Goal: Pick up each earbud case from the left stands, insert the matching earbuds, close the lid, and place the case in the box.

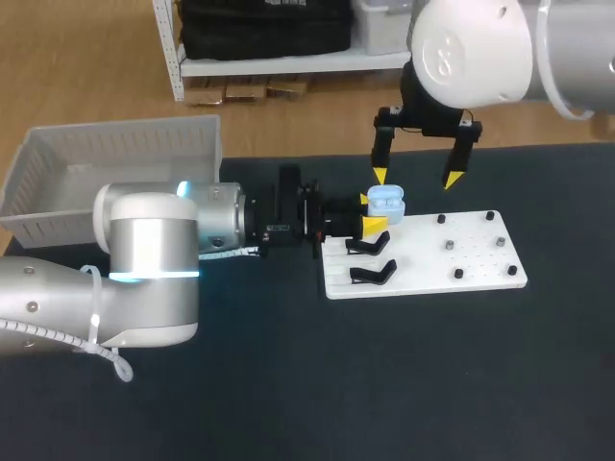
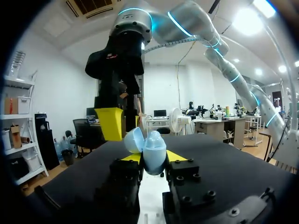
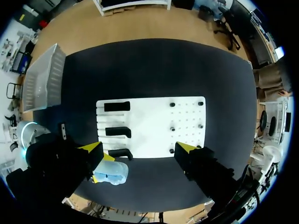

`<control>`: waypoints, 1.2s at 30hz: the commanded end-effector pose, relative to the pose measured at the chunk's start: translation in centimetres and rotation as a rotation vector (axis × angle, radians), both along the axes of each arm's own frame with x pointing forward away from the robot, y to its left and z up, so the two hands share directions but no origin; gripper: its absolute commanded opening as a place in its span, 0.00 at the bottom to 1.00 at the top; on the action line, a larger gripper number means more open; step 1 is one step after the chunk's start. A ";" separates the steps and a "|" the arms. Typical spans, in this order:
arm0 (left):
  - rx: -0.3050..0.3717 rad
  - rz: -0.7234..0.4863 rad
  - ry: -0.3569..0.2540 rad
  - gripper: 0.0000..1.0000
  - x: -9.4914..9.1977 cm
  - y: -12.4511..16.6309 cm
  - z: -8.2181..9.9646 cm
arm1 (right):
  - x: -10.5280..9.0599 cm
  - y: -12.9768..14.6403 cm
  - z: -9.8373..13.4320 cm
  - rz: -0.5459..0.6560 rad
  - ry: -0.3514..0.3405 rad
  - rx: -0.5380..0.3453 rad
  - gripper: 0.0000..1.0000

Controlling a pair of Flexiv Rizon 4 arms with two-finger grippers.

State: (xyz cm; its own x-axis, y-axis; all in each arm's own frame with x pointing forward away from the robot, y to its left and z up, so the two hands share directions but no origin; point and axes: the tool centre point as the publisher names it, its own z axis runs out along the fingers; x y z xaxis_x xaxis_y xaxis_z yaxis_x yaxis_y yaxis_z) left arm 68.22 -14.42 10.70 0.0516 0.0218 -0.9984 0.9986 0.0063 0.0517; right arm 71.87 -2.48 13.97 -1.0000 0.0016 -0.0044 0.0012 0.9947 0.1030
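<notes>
Dark table [image 1: 288, 384], left end effector [image 1: 371, 211] gripping open case [image 1: 388, 203]

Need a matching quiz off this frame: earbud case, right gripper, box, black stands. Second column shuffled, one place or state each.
Things:
1. earbud case
2. right gripper
3. box
4. black stands

Places/states:
A. open, holding nothing, above the white board
B. at the table's far left corner
C. lid open, clamped in the left gripper
D. on the board's left side, holding no case

Pairs: 1-C, 2-A, 3-B, 4-D
</notes>
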 end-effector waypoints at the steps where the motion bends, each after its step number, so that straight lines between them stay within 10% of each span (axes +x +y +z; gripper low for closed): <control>1: -0.004 0.007 -0.004 0.00 -0.1 -0.1 -0.1 | -0.5 -0.4 0.0 -0.005 0.006 -0.002 1.00; 16: -0.004 0.007 -0.004 0.00 -0.1 -0.1 -0.1 | -2.7 -1.3 0.5 -0.004 0.028 0.016 1.00; 23: -0.004 0.007 -0.004 0.00 -0.1 -0.1 -0.1 | -2.3 -2.3 3.1 -0.045 -0.158 0.088 1.00; 36: 0.209 0.302 0.008 0.00 0.3 11.4 3.7 | -2.3 -2.9 3.9 -0.047 -0.190 0.115 1.00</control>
